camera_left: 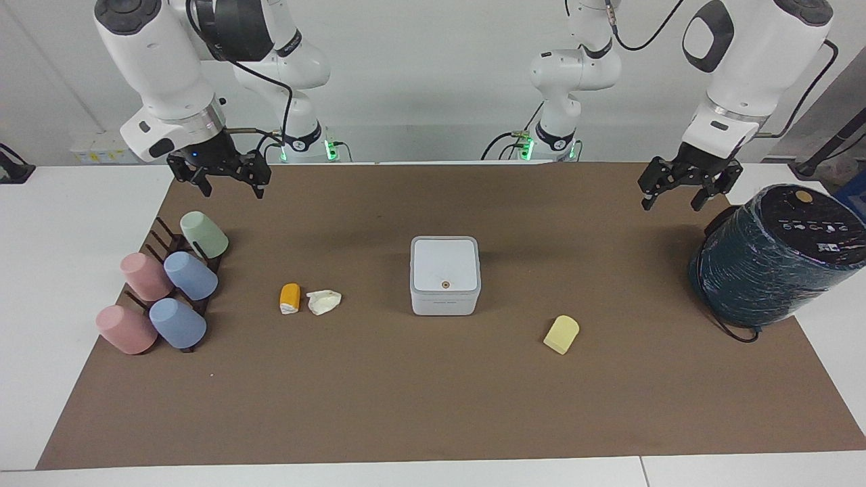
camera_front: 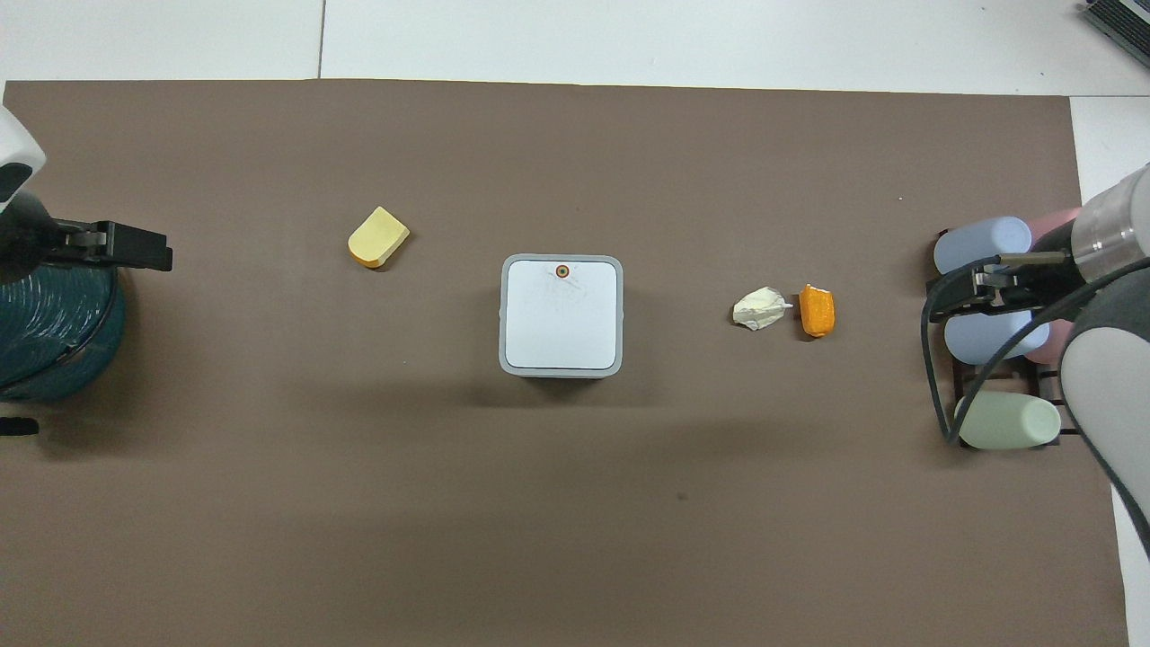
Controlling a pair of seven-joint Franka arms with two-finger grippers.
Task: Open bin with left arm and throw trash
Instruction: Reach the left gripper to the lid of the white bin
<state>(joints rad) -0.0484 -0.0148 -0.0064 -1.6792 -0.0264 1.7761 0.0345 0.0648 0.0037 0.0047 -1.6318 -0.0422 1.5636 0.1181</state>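
Observation:
The white square bin point(camera_left: 445, 274) stands in the middle of the brown mat with its lid shut; it also shows in the overhead view point(camera_front: 561, 314). The orange-and-white stub point(camera_left: 289, 297) point(camera_front: 817, 310) and the white paper wad point(camera_left: 323, 301) point(camera_front: 760, 308) lie side by side toward the right arm's end. The pale yellow chunk point(camera_left: 561, 334) point(camera_front: 378, 237) lies toward the left arm's end, farther from the robots than the bin. My left gripper point(camera_left: 673, 198) point(camera_front: 148, 252) hangs open and empty beside the teal cylinder. My right gripper point(camera_left: 231, 188) point(camera_front: 943, 301) hangs open and empty over the cup rack.
A large dark teal wrapped cylinder point(camera_left: 778, 257) point(camera_front: 54, 332) stands at the left arm's end of the mat. A dark rack of several pastel cups point(camera_left: 169, 284) point(camera_front: 997, 332) stands at the right arm's end. The brown mat point(camera_left: 433, 406) covers the table.

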